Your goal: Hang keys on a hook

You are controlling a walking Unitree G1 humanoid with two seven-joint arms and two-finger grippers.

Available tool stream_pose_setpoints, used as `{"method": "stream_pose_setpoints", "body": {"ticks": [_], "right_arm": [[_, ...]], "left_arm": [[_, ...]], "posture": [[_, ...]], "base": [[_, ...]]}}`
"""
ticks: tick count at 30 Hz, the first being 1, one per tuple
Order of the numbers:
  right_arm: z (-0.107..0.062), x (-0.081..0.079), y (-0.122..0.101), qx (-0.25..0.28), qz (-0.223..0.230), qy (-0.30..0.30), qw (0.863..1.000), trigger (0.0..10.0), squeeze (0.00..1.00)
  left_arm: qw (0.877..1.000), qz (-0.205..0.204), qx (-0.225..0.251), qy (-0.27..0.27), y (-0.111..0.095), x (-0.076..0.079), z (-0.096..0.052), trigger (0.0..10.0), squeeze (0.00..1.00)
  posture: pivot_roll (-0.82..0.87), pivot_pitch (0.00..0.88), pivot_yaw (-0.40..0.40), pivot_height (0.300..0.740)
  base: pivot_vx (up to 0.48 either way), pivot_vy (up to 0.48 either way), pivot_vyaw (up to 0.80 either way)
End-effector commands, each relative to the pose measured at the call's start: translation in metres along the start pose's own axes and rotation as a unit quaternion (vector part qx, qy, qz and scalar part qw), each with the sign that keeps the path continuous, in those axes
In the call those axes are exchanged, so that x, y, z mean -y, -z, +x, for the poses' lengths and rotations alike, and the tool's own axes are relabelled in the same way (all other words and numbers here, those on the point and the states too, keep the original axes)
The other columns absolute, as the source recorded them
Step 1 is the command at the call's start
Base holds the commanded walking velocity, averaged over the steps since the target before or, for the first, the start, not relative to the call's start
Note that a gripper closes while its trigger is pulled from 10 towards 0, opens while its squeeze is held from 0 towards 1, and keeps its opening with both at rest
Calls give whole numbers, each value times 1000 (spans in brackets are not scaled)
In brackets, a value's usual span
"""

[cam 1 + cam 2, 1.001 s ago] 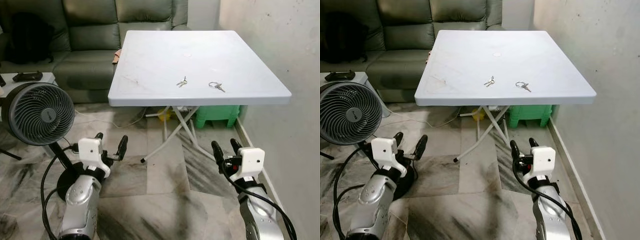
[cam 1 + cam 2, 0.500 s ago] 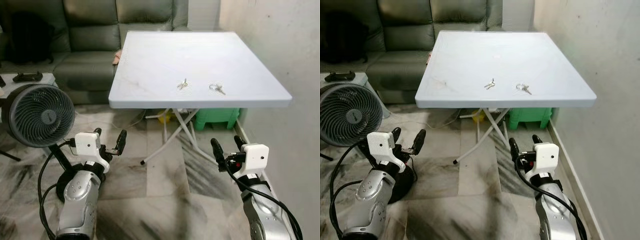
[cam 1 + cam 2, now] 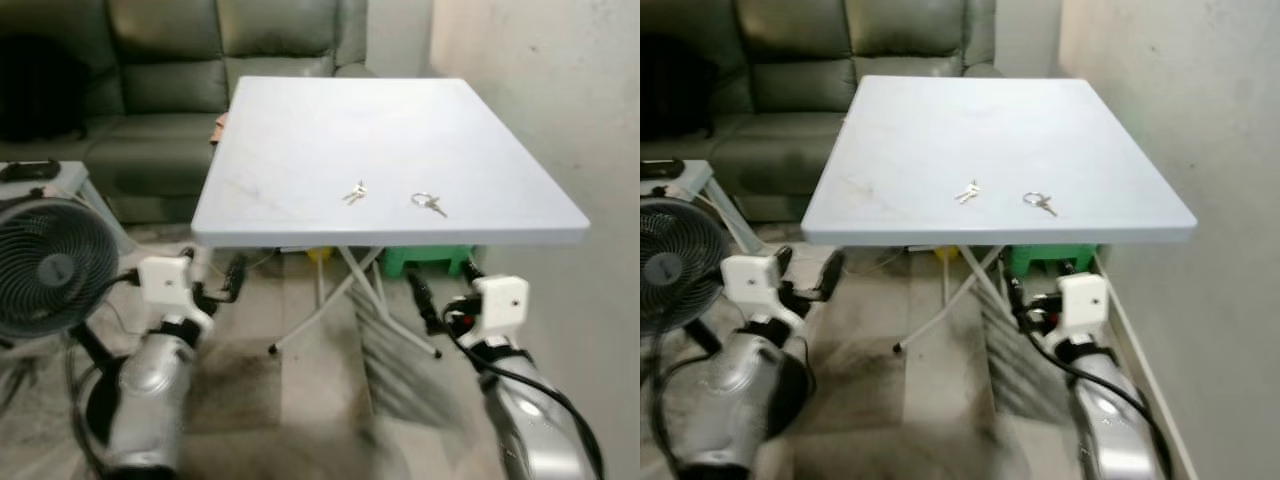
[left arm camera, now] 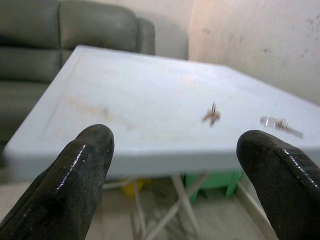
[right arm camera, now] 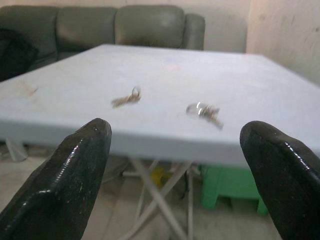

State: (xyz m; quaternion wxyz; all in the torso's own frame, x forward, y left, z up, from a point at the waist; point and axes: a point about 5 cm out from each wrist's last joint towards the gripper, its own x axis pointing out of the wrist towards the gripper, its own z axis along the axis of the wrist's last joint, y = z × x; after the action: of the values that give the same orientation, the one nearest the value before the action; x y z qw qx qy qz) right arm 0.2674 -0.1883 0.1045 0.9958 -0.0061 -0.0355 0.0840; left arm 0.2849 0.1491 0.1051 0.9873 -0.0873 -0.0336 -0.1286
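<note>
Nearest the camera, the left gripper (image 3: 213, 276) and the right gripper (image 3: 440, 290) are held low before the near edge of a white folding table (image 3: 300, 215), both with fingers spread apart and nothing between them. A black floor fan (image 3: 45, 275) stands just beside the left arm on the marble floor (image 3: 300, 400). Under the table, crossed white legs (image 3: 345, 290) and a green plastic stool (image 3: 425, 260) are seen near the right gripper. On the tabletop, near its front edge, two sets of keys lie apart: a small key bunch (image 3: 354, 192) toward the middle and a key ring with a key (image 3: 428, 202) further right. Behind the table a dark green sofa (image 3: 160, 60) is set, and a pale wall (image 3: 560, 100) runs close along the table's right side. Compared with half a second ago, the table edge appears closer to both grippers, and the picture is blurred.
</note>
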Motion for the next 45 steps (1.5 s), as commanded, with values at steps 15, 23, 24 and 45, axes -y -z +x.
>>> {"method": "stream_pose_setpoints", "body": {"ticks": [15, 23, 24, 45], "right_arm": [[7, -12, -6, 10, 8, -21, 1000, 10000, 0], [10, -13, -7, 5, 9, -32, 999, 10000, 0], [11, -12, -7, 4, 8, -34, 999, 10000, 0], [47, 4, -28, -33, -32, -195, 980, 10000, 0]], "left_arm": [[1000, 11, -4, -20, -5, -11, -4, 10000, 0], [1000, 18, -7, -23, -4, -8, -5, 10000, 0], [1000, 19, -9, -22, -3, -7, -5, 10000, 0], [994, 36, -43, 96, 13, 42, -17, 10000, 0]], "posture": [[-16, 0, 8, 740], [-14, 0, 7, 740], [-14, 0, 7, 740], [1, 0, -33, 740]], "base": [[432, 0, 0], [86, 0, 0], [0, 0, 0], [0, 0, 0]]}}
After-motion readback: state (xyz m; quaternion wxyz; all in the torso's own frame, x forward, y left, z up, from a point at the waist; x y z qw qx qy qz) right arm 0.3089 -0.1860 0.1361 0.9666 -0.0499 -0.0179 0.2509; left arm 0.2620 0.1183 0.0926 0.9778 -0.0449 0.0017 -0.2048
